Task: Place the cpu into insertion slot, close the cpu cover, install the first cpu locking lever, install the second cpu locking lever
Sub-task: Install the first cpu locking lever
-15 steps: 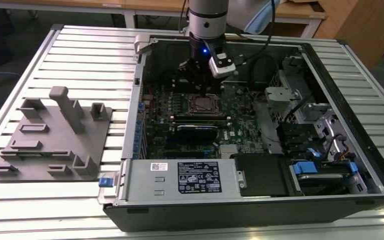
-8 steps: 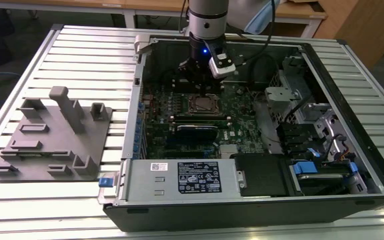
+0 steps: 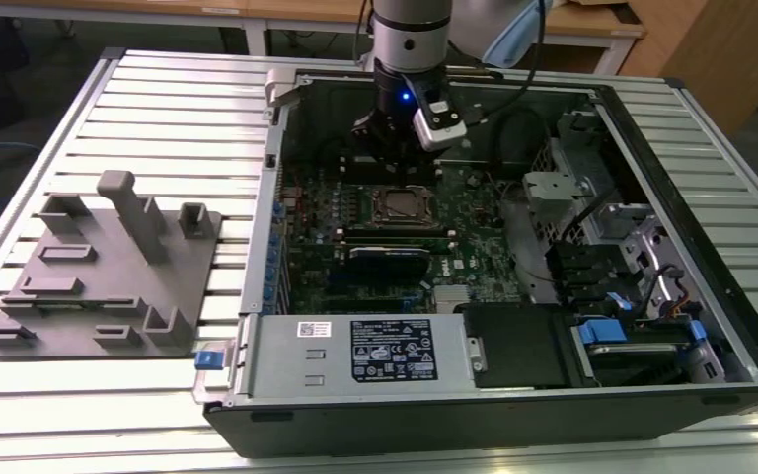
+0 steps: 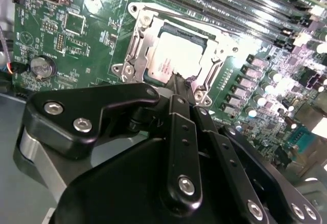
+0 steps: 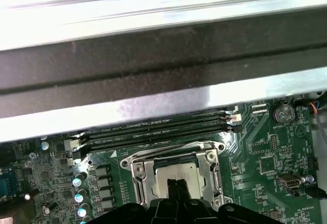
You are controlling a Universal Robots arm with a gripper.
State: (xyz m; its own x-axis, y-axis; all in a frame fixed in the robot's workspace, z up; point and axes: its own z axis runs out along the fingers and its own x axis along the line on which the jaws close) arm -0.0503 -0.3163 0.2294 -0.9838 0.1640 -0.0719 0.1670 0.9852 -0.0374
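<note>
The cpu (image 4: 173,58) (image 5: 176,173) lies flat in the insertion slot (image 3: 402,205) on the green motherboard, its silvery top showing. The cpu cover (image 4: 134,45) (image 5: 140,175) lies down around it as a metal frame, the chip visible through its window. A thin metal rod (image 4: 189,19) runs along one edge of the frame; I cannot tell whether it is latched. My gripper (image 4: 179,79) (image 5: 176,184) (image 3: 382,148) hovers just above one edge of the socket, its black fingertips pressed together with nothing between them.
Long black memory slots (image 5: 153,129) run beside the socket, under a dark case bar (image 5: 153,55). A coin cell (image 4: 41,66) and several capacitors (image 5: 79,183) stand nearby. The open case holds a power supply (image 3: 352,351); a grey fixture (image 3: 103,267) sits at the exterior view's left.
</note>
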